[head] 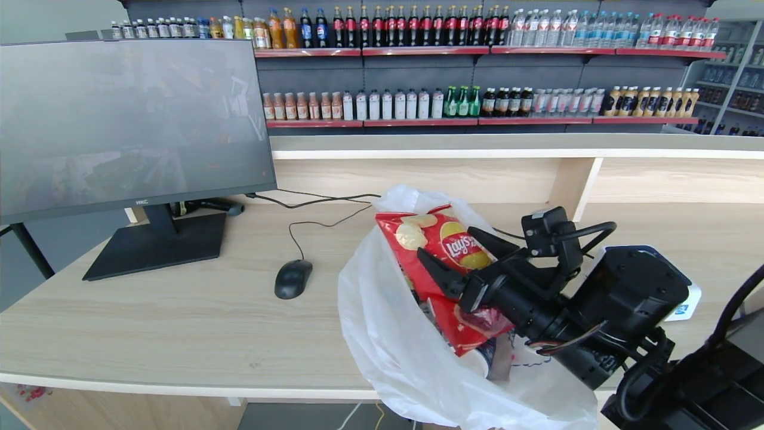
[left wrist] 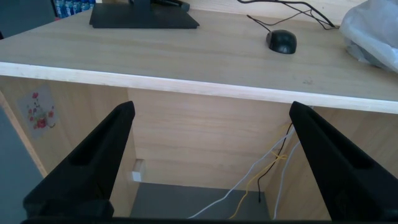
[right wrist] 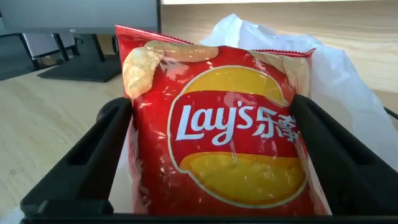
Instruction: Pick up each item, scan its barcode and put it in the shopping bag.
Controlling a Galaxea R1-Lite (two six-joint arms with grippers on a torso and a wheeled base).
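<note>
My right gripper [head: 462, 255] is open around the chips bag [right wrist: 217, 130], one finger on each side of the red packet, which stands upright but leans a little. The lower part of the packet is down inside the mouth of the shopping bag [head: 388, 334], and its top sticks out above the white plastic. The shopping bag sits at the front edge of the desk [head: 179, 322], right of the middle, with its plastic spilling over that edge. Under the packet there is something else in the bag, but I cannot tell what it is. My left gripper [left wrist: 211, 111] is held in front of the desk, a little above the height of its top and facing its wooden front panel. Its fingers are wide apart with nothing between them. Loose cables [left wrist: 273, 165] hang under the desk ahead of it, and a small flower sticker [left wrist: 38, 112] is on the panel. On the desk, a black mouse [head: 292, 279] lies near the middle, just beside the shopping bag, with its cord running toward the back edge. A dark monitor [head: 131, 125] stands at the back left corner. A white device [head: 686, 301] is near the right edge, mostly hidden behind my right arm. Behind the desk are shelves [head: 477, 122] lined with bottles.
</note>
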